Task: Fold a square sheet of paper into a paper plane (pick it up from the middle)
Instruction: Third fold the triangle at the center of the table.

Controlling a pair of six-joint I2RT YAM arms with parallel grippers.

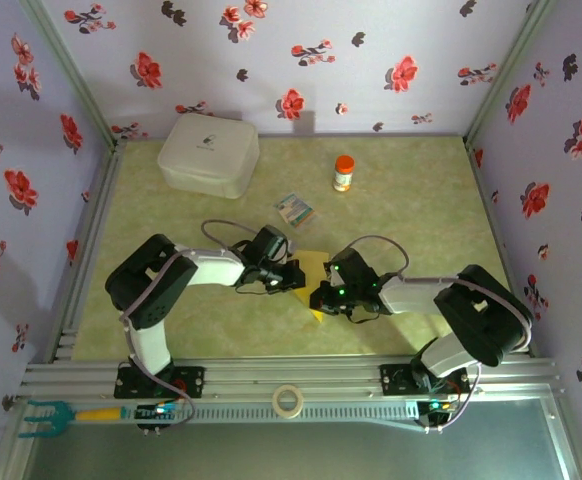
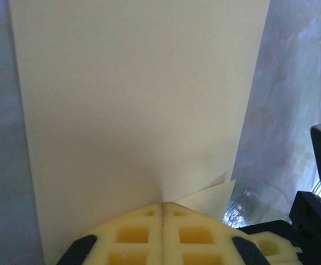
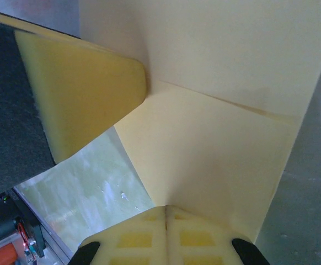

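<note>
Left hand: my left hand [image 2: 164, 208] was closed all the way, its two pads meeting on the near edge of the square sheet of paper [image 2: 133, 110], which it had pinched.
Right hand: my right hand [image 3: 166, 211] was closed just as tightly, clamped on another edge of the same yellow sheet.
Sheet: it lay between my two hands and reached broad and smooth ahead of the left one. The corner of a second layer peeped out just right of that hand's tips.
Crease: a crease [image 3: 221, 102] ran across the paper ahead of my right hand, slanting toward its right edge.
Hands together: they faced each other closely. One yellow foam finger [image 3: 83, 94] of my left hand pressed on the sheet up and to the left of my right hand's tips.
Counter: the pale green counter [image 1: 421, 230] showed beneath and beside both hands.
White box: the white box [image 1: 209, 153] sat well beyond my left hand.
Packet: a small printed packet [image 1: 294, 209] lay near, just beyond both hands.
Bottle: an orange-capped bottle [image 1: 344, 173] stood upright, farther out past my right hand.
Tape: a roll of tape [image 1: 288, 400] rested behind both hands, between my arm bases.
</note>
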